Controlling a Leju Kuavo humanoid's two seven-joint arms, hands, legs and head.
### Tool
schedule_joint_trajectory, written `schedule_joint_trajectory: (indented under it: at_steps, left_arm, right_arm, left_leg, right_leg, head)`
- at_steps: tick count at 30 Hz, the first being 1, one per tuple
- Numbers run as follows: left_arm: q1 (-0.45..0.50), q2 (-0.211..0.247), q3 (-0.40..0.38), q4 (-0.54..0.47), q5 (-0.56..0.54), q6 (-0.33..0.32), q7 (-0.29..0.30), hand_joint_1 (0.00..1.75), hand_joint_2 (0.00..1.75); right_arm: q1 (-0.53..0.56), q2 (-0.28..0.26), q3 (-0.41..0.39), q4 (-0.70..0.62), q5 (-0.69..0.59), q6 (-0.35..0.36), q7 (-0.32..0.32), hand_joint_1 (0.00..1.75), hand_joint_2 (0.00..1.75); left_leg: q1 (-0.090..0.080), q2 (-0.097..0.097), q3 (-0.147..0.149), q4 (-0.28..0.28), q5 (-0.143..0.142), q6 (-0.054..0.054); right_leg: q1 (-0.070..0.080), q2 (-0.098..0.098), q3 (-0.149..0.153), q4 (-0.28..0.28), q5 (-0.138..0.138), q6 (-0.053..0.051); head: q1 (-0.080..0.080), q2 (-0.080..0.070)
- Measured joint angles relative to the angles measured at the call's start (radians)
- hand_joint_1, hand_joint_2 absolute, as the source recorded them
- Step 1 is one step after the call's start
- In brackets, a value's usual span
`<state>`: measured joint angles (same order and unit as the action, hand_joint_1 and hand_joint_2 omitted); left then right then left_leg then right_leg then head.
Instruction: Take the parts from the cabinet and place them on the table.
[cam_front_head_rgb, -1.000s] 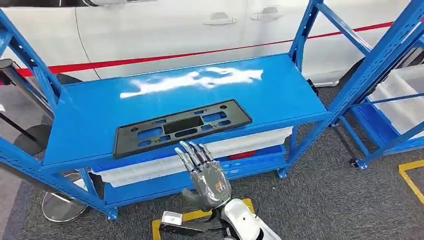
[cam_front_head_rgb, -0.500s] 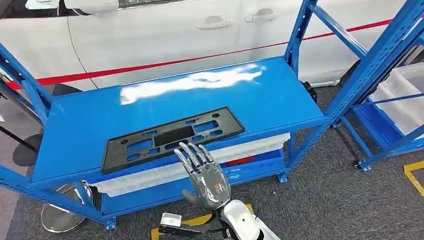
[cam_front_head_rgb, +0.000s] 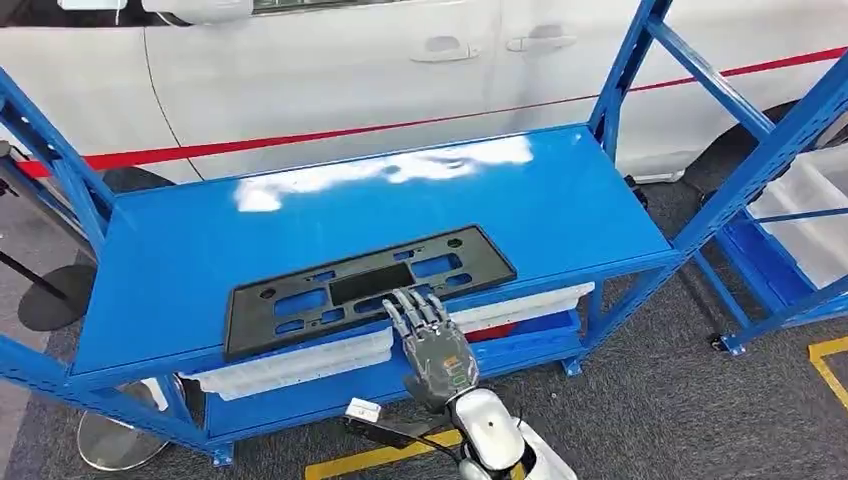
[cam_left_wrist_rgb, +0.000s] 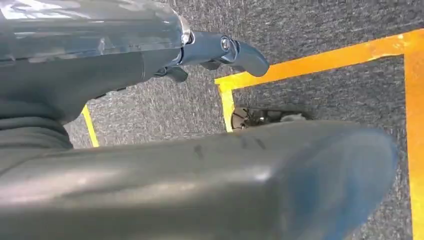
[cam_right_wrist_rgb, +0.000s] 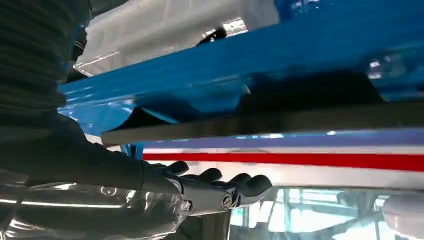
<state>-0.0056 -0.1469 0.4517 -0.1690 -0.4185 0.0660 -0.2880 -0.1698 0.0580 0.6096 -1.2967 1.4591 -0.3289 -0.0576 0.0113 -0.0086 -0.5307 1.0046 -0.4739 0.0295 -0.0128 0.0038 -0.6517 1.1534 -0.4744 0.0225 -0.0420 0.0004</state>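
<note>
blue shelf (cam_front_head_rgb: 180, 250) holds a black part (cam_front_head_rgb: 365, 285); right hand (cam_front_head_rgb: 432, 340), fingers spread and empty, at its 6 o'clock edge. reaching step; next, grip it.

Bright, even overhead light; white glare streaks the blue shelf top (cam_front_head_rgb: 400, 215); head view sharp; left wrist view's near thumb (cam_left_wrist_rgb: 250, 185) blurred, out of focus.
</note>
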Motion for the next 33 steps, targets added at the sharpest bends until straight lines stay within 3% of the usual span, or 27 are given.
schedule_joint_trajectory:
  at_steps: [1,2,5,7,8,10,11,12,13,14,16,17,18,21,23,24,26,27,28,29,32,33]
  left_arm:
    - [0.000,0.000,0.000,0.000,0.002,0.002,0.000,0.00,0.00]
    - [0.000,0.000,0.000,0.000,0.003,0.003,0.000,0.00,0.00]
    - [-0.002,0.000,0.000,0.000,0.006,0.006,-0.002,0.00,0.00]
    - [-0.005,0.002,0.000,0.000,0.007,0.006,-0.006,0.00,0.00]
    - [-0.004,0.002,0.000,0.000,0.006,0.006,-0.010,0.00,0.00]
    - [-0.004,0.002,0.000,0.000,0.002,0.003,-0.019,0.00,0.00]
    - [-0.004,0.002,-0.001,0.000,-0.002,0.000,-0.024,0.00,0.00]
    - [-0.003,0.002,-0.002,0.000,-0.010,-0.005,-0.029,0.00,0.00]
    - [-0.002,0.004,-0.005,0.000,-0.017,-0.014,-0.034,0.00,0.00]
    - [-0.002,0.007,-0.012,0.000,-0.024,-0.020,-0.039,0.00,0.00]
    - [-0.002,0.013,-0.018,0.000,-0.030,-0.027,-0.042,0.00,0.00]
    - [-0.001,0.013,-0.019,0.000,-0.031,-0.029,-0.042,0.00,0.00]
    - [-0.002,0.013,-0.020,0.000,-0.031,-0.031,-0.043,0.00,0.00]
    - [-0.005,0.018,-0.026,0.000,-0.037,-0.038,-0.047,0.00,0.00]
    - [-0.006,0.020,-0.035,-0.001,-0.048,-0.053,-0.051,0.00,0.00]
    - [-0.007,0.021,-0.041,-0.001,-0.053,-0.059,-0.053,0.00,0.00]
    - [-0.011,0.022,-0.047,-0.001,-0.061,-0.071,-0.053,0.00,0.00]
    - [-0.012,0.022,-0.051,-0.001,-0.064,-0.076,-0.053,0.00,0.00]
    - [-0.012,0.023,-0.055,-0.001,-0.064,-0.079,-0.052,0.00,0.00]
    - [-0.012,0.024,-0.058,-0.001,-0.066,-0.083,-0.051,0.00,0.00]
    - [-0.012,0.025,-0.068,-0.001,-0.066,-0.086,-0.040,0.00,0.00]
    - [-0.012,0.025,-0.068,-0.001,-0.066,-0.087,-0.037,0.00,0.00]
  right_arm:
    - [-0.001,0.000,-0.001,0.008,0.005,0.007,0.000,0.00,1.75]
    - [-0.003,0.000,-0.002,0.019,0.008,0.010,0.000,0.00,1.75]
    - [-0.006,0.000,-0.002,0.037,0.015,0.016,0.000,0.00,1.75]
    - [-0.011,0.002,-0.002,0.050,0.023,0.016,0.000,0.00,1.75]
    - [-0.017,0.003,-0.002,0.057,0.025,0.017,0.002,0.00,1.75]
    - [-0.032,0.003,-0.002,0.071,0.027,0.017,0.008,0.00,1.75]
    - [-0.037,0.003,-0.002,0.078,0.026,0.017,0.014,0.00,1.75]
    - [-0.041,0.003,-0.002,0.083,0.023,0.017,0.022,0.00,1.75]
    - [-0.045,0.003,-0.003,0.087,0.021,0.016,0.027,0.00,1.75]
    - [-0.049,0.002,-0.003,0.089,0.018,0.016,0.033,0.00,1.75]
    - [-0.058,0.001,-0.006,0.090,0.013,0.015,0.037,0.00,1.75]
    - [-0.062,0.001,-0.007,0.090,0.013,0.015,0.037,0.00,1.75]
    - [-0.068,0.000,-0.007,0.092,0.013,0.015,0.038,0.00,1.75]
    - [-0.070,-0.002,-0.010,0.091,0.008,0.006,0.045,0.00,1.75]
    - [-0.076,-0.003,-0.014,0.077,-0.001,0.000,0.055,0.00,1.75]
    - [-0.083,-0.003,-0.015,0.067,-0.005,-0.004,0.056,0.00,1.75]
    - [-0.092,-0.006,-0.016,0.043,-0.014,-0.006,0.057,0.00,1.75]
    - [-0.090,-0.007,-0.016,0.027,-0.019,-0.005,0.055,0.00,1.75]
    - [-0.089,-0.007,-0.016,0.016,-0.022,-0.003,0.052,0.00,1.75]
    - [-0.090,-0.007,-0.016,0.001,-0.025,0.000,0.048,0.00,1.75]
    - [-0.091,-0.004,-0.016,-0.046,-0.027,0.022,0.030,0.00,1.75]
    - [-0.092,-0.001,-0.015,-0.053,-0.027,0.028,0.027,0.00,1.75]
  left_leg:
    - [0.000,0.000,0.008,0.000,-0.007,-0.004]
    - [-0.004,0.000,0.008,0.000,-0.012,-0.010]
    - [-0.004,0.001,0.010,-0.006,-0.021,-0.026]
    - [-0.006,0.003,0.022,-0.004,-0.031,-0.038]
    - [-0.005,0.004,0.012,0.030,-0.047,-0.042]
    - [-0.002,0.004,-0.072,0.187,-0.121,-0.049]
    - [-0.001,0.004,-0.122,0.269,-0.146,-0.052]
    - [0.000,0.004,-0.158,0.319,-0.151,-0.054]
    - [0.001,0.004,-0.167,0.314,-0.127,-0.055]
    - [0.001,0.005,-0.153,0.265,-0.083,-0.055]
    - [0.002,0.006,-0.082,0.085,0.030,-0.050]
    - [0.002,0.006,-0.058,0.028,0.043,-0.044]
    - [-0.003,0.005,-0.054,0.011,0.036,-0.039]
    - [-0.007,0.002,-0.058,0.016,0.031,-0.022]
    - [0.001,0.003,-0.043,0.000,0.034,-0.009]
    - [0.001,0.005,-0.040,0.000,0.030,-0.003]
    - [0.000,0.006,-0.033,0.000,0.023,0.003]
    - [0.000,0.006,-0.029,0.000,0.018,0.003]
    - [0.000,0.004,-0.023,0.000,0.013,0.003]
    - [0.000,0.003,-0.014,0.000,0.007,0.002]
    - [0.000,0.000,0.020,0.000,-0.017,-0.007]
    - [-0.007,-0.001,0.021,0.001,-0.025,-0.016]
  right_leg:
    - [0.001,-0.001,0.038,-0.093,0.051,-0.008]
    - [0.007,0.000,0.054,-0.124,0.038,-0.011]
    - [0.012,0.002,0.053,-0.134,0.031,-0.020]
    - [0.000,0.003,0.070,-0.150,0.033,-0.031]
    - [0.000,0.002,0.076,-0.151,0.028,-0.038]
    - [0.002,-0.001,0.082,-0.151,0.022,-0.046]
    - [0.003,-0.001,0.085,-0.151,0.017,-0.048]
    - [0.004,-0.001,0.088,-0.150,0.013,-0.048]
    - [0.004,0.000,0.095,-0.150,0.008,-0.047]
    - [0.003,0.002,0.103,-0.149,0.003,-0.045]
    - [0.003,0.003,0.124,-0.149,-0.011,-0.040]
    - [0.005,0.002,0.126,-0.149,-0.018,-0.034]
    - [0.011,0.005,0.124,-0.142,-0.023,-0.027]
    - [0.009,0.005,0.126,-0.151,-0.024,-0.014]
    - [0.004,0.003,0.124,-0.128,-0.040,-0.001]
    - [0.005,0.001,0.097,-0.077,-0.068,0.002]
    - [0.003,0.001,-0.003,0.098,-0.137,0.009]
    - [0.002,0.001,-0.049,0.167,-0.150,0.010]
    - [0.001,0.001,-0.073,0.187,-0.136,0.010]
    - [0.001,0.001,-0.071,0.158,-0.098,0.008]
    - [0.003,0.001,0.023,-0.096,0.070,-0.009]
    - [0.012,0.001,0.037,-0.114,0.049,-0.012]
  head:
    - [0.000,0.000]
    - [0.000,0.000]
    - [0.000,0.000]
    - [0.000,0.000]
    - [-0.001,0.000]
    - [-0.001,0.000]
    - [-0.001,0.000]
    - [-0.001,0.000]
    - [-0.001,0.000]
    - [-0.001,0.000]
    - [-0.001,0.000]
    - [0.000,0.000]
    - [-0.001,0.000]
    - [0.000,0.000]
    - [0.000,0.000]
    - [0.000,0.000]
    - [0.000,0.000]
    - [0.000,0.000]
    - [0.000,0.000]
    - [0.000,0.000]
    - [0.000,0.000]
    - [0.000,0.000]
